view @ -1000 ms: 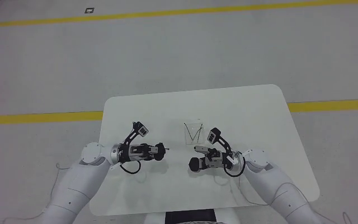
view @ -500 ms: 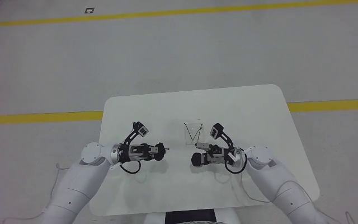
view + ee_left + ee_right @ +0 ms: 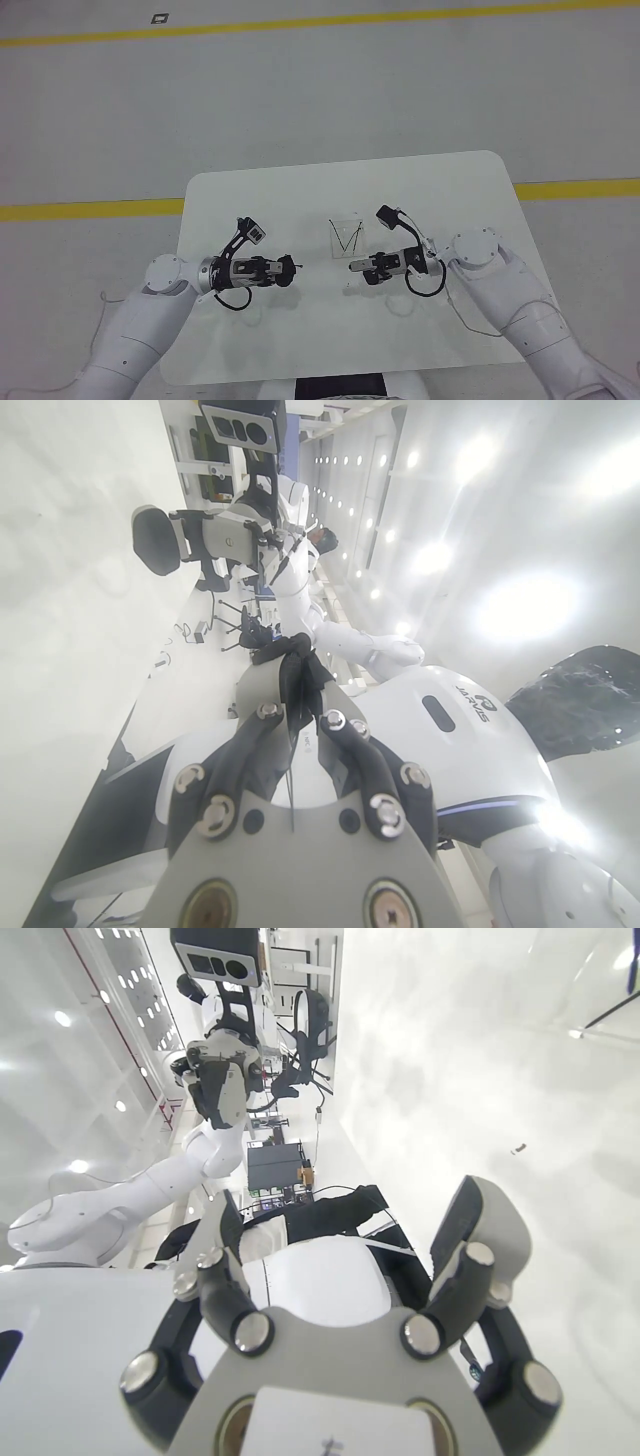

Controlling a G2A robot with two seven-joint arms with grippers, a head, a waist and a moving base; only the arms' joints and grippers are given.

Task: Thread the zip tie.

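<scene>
My left gripper (image 3: 290, 267) hovers over the table's left middle, shut on a thin black zip tie (image 3: 295, 750) that runs back between its fingers (image 3: 280, 680). My right gripper (image 3: 356, 266) is opposite it, a short gap to the right, open with nothing between its fingers (image 3: 470, 1213). Just beyond the right gripper, spare black zip ties (image 3: 347, 236) lie crossed in a small clear tray; one spare zip tie (image 3: 612, 1008) appears in the right wrist view. The left gripper (image 3: 220, 1088) is seen far off in the right wrist view, and the right gripper (image 3: 155, 540) is far off in the left wrist view.
The white table (image 3: 450, 190) has rounded corners, with bare surface behind and to both sides of the clear tray. A tiny dark speck (image 3: 520, 1148) lies on the tabletop near the right gripper. Beyond the table is grey floor with yellow lines (image 3: 90, 210).
The right arm moved slightly down and toward the tray, bringing its gripper closer to the spare ties. The left arm kept still with its tie.
</scene>
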